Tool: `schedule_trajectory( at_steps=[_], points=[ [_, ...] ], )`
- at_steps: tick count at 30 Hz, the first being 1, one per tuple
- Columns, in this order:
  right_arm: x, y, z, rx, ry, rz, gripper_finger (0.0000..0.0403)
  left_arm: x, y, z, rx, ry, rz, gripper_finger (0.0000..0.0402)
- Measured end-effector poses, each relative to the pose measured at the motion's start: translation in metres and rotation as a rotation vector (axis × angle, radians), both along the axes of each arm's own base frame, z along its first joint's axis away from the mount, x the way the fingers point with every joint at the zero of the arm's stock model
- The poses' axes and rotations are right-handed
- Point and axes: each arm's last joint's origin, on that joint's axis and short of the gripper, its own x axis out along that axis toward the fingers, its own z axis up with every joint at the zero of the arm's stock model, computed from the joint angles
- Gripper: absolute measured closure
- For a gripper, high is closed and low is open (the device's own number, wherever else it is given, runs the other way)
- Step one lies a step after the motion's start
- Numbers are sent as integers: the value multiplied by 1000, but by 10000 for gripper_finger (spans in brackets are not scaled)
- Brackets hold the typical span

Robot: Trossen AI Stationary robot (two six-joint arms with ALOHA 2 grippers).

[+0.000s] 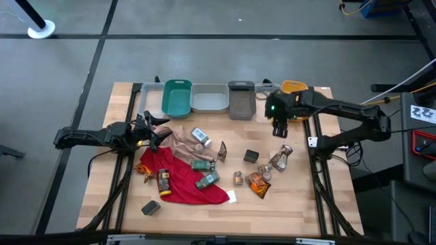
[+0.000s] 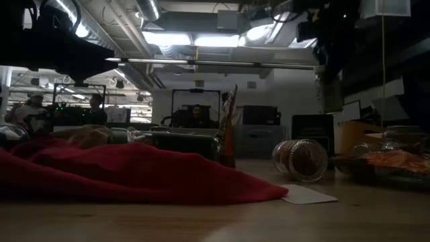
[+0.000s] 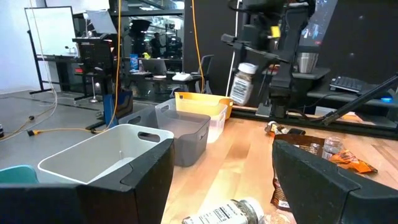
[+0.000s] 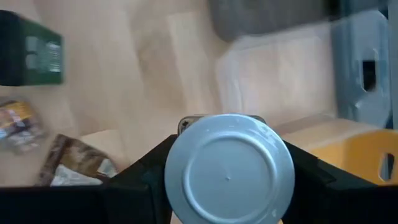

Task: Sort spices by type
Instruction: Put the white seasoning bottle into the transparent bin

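Note:
My right gripper hangs above the table in front of the grey bin and the yellow bin, shut on a white-capped jar. My left gripper is open and raised at the table's left, beside the tan cloth. Another white-capped jar lies on its side on that cloth. Green boxes and a yellow-capped bottle rest on the red cloth. Dark boxes, a small brown jar and orange packets lie on bare wood. My right gripper pinches the white-capped jar between its two fingers, one on each side just below the cap. The fingers come from above, pointing down. The jar is lifted clear of the table, cap up and slightly tilted.
Teal, pale, grey and yellow bins stand in a row along the far edge. A dark box lies near the front left corner. Bare wood shows along the near edge and at the right. People sit in the room behind.

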Motion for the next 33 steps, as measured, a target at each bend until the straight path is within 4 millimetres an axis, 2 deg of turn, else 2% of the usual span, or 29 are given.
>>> schedule_trajectory(
  at_steps=[8, 15, 19, 25, 29, 33],
  points=[
    [-9, -42, 4, -68, -72, -59, 201, 0, 0, 0, 4, 2, 0, 147],
    [-12, -89, 2, -126, -174, -159, 197, 0, 0, 0, 4, 1, 0, 147],
    [-9, -116, -13, -75, -196, -194, 197, 0, 0, 0, 4, 1, 0, 147],
    [-3, -153, -48, -6, -159, -229, 193, 0, 0, 0, 3, 2, 0, 147],
    [0, -170, -68, 28, -146, -240, 192, 0, 0, 0, 4, 1, 0, 147],
    [2, -181, -81, 38, -143, -258, 191, 0, 0, 0, 3, 2, 0, 147]
  ],
)
